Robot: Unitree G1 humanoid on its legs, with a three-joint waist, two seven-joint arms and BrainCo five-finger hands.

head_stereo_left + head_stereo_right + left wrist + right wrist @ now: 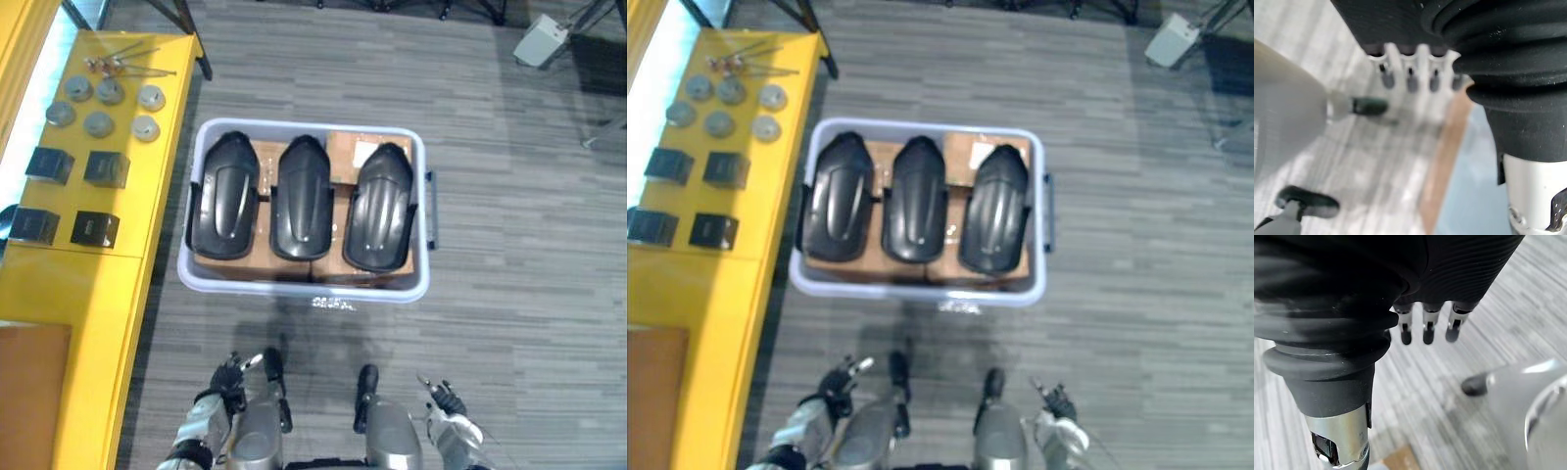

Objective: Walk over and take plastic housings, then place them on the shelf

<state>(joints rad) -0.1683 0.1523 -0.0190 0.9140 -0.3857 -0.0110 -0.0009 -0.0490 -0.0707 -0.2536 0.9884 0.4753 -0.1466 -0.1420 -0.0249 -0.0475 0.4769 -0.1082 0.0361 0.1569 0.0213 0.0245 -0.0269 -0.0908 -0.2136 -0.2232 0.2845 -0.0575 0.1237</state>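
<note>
Three black plastic housings lie side by side on cardboard in a pale grey bin [196, 279] on the floor ahead: the left housing [225, 196], the middle housing [301, 196] and the right housing [380, 206]. My left hand [227, 377] hangs low at my side, well short of the bin, open and holding nothing; its fingers [1410, 73] hang relaxed over the floor. On the other side my right hand [446, 399] hangs the same way, open and empty, with its fingers [1426, 325] loose.
A yellow shelf [98, 284] runs along the left, carrying several grey discs [103, 108], several black boxes [64, 196] and small tools [122, 61]. A brown board [29, 392] lies at its near end. A white box [541, 39] stands far right. Grey floor surrounds the bin.
</note>
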